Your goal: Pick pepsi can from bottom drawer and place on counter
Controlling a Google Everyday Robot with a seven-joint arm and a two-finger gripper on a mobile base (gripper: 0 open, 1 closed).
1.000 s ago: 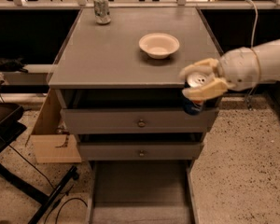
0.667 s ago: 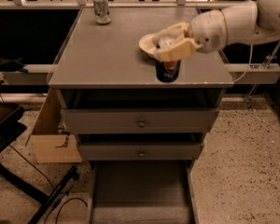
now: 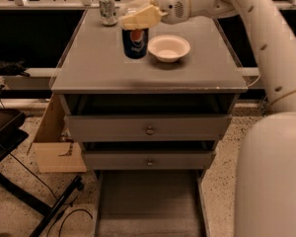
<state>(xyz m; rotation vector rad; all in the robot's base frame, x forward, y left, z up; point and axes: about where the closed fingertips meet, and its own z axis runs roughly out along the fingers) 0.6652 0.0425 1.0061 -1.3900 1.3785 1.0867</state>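
— Where's the pepsi can (image 3: 135,43)?
— Upright at the counter (image 3: 98,68), just left of the white bowl (image 3: 168,47). Its base is clear of the top.
— And the gripper (image 3: 137,19)?
— At its side, fingers closed on the can's top (1 pale can (image 3: 107,8) stands apart at the back edge).
— The bottom drawer (image 3: 148,201)?
— Pulled out, below 2 knobbed drawers (image 3: 149,130).
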